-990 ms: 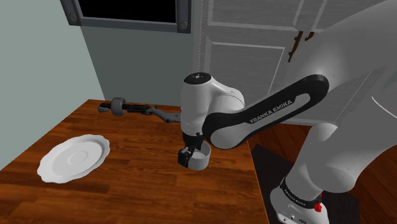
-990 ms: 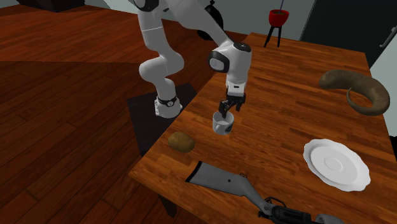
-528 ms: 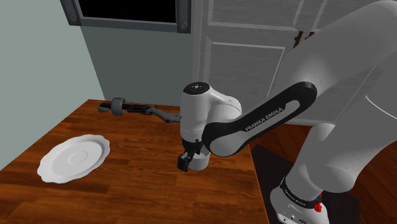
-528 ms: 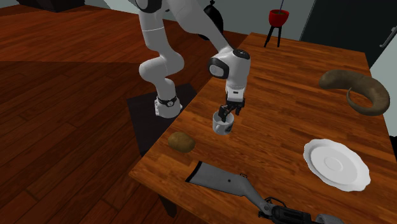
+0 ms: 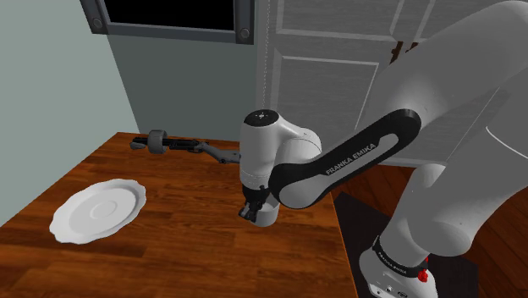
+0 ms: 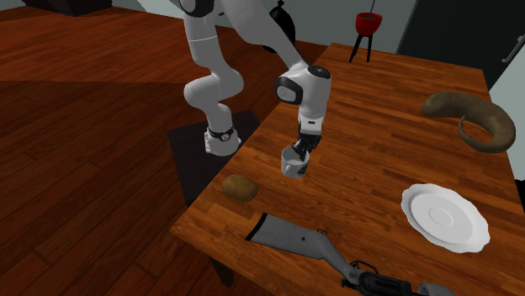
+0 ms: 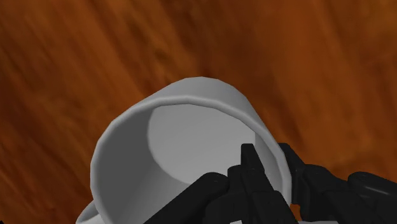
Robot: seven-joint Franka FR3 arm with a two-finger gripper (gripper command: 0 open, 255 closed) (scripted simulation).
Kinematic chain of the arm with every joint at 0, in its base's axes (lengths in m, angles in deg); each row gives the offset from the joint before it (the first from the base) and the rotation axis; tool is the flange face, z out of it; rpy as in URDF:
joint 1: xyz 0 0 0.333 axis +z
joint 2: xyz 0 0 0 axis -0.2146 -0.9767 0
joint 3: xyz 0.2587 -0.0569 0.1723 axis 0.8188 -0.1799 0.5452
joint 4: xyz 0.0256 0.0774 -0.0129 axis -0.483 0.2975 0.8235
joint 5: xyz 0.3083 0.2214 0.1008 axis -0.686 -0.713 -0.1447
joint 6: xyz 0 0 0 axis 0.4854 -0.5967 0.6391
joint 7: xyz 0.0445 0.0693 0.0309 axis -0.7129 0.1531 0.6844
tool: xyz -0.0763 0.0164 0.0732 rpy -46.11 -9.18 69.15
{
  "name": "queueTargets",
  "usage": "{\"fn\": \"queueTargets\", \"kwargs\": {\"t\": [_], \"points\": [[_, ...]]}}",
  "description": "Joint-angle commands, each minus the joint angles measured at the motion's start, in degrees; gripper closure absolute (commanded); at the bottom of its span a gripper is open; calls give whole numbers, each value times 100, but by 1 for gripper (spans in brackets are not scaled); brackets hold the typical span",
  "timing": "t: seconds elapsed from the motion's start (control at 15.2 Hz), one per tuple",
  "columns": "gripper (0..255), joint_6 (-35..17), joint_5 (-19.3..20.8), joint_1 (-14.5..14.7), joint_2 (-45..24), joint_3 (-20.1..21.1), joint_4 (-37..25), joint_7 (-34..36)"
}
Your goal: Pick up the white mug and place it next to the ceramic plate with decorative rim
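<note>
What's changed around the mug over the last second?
The end effector came down onto the mug and its fingers closed on the wall, one inside, one outside. The mug has not left the table, and the plate has not moved.

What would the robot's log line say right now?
claw: shut on white mug wall | white mug: on table | plate: well apart
</note>
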Motion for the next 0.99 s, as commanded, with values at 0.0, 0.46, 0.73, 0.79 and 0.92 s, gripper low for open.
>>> {"fn": "queueTargets", "kwargs": {"t": [0.0,0.46,0.73,0.79,0.92], "points": [[255,0,0,0,0,0,0,0],[255,91,-27,11,64,-14,-30,-25],[255,453,-116,47,302,-71,-166,-112],[255,542,-133,54,357,-86,-203,-131],[255,721,-163,67,461,-113,-281,-165]]}}
